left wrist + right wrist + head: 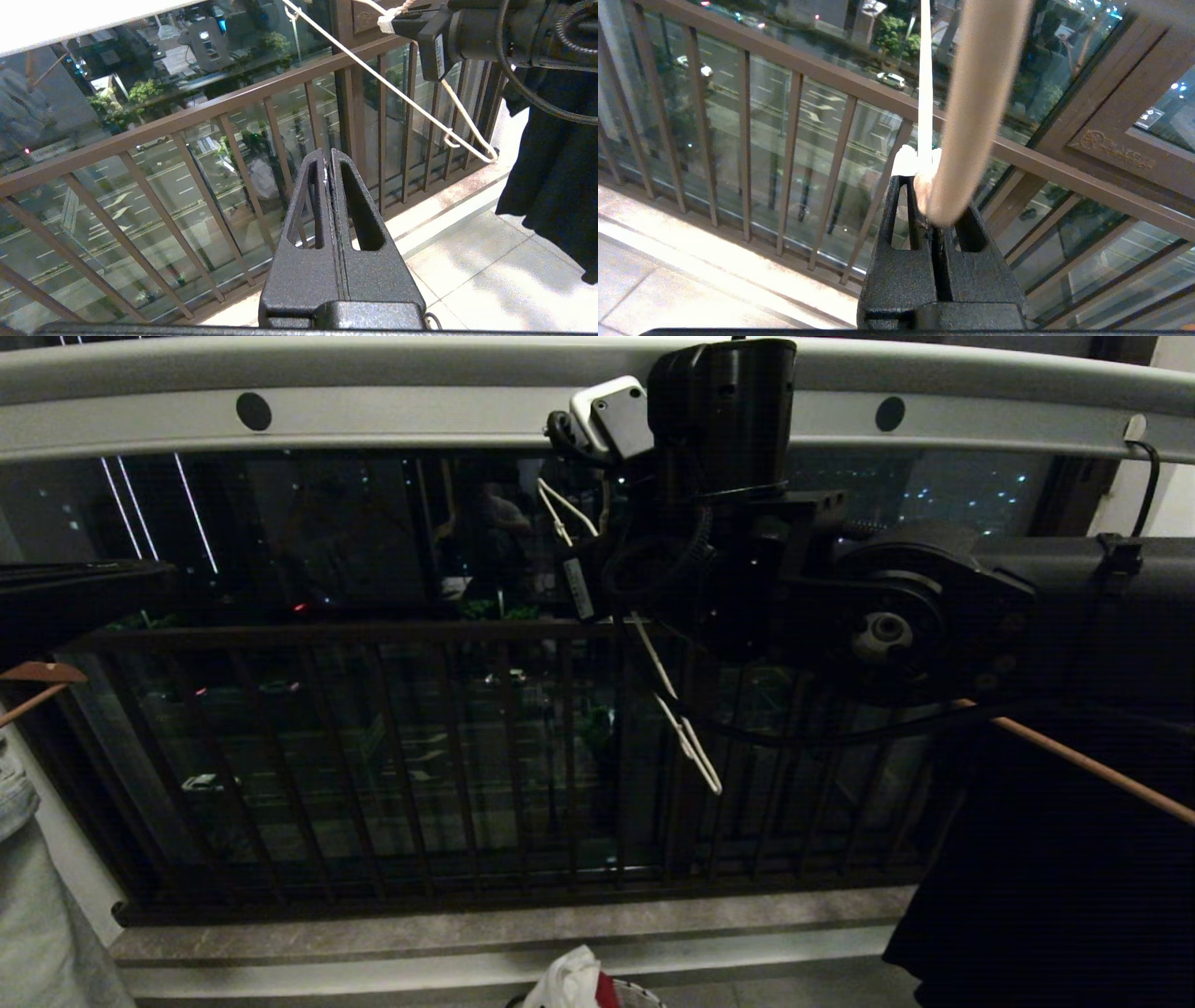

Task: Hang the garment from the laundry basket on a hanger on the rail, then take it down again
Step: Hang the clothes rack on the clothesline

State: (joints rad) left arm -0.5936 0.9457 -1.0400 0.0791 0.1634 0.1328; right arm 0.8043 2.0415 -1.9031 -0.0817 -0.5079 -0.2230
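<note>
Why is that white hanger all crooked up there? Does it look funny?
Yes. The hanger isn't hooked on the rail; it slants steeply downward, bare of clothes, because the right gripper pinches it by its twisted neck in front of the balcony railing.

Head view looks forward from close under the rail (373,415), over the balcony railing (373,635). Both wrist views look along their closed fingers, down and out through that same railing to the street. Head and left wrist views share the hanger (402,93).
</note>
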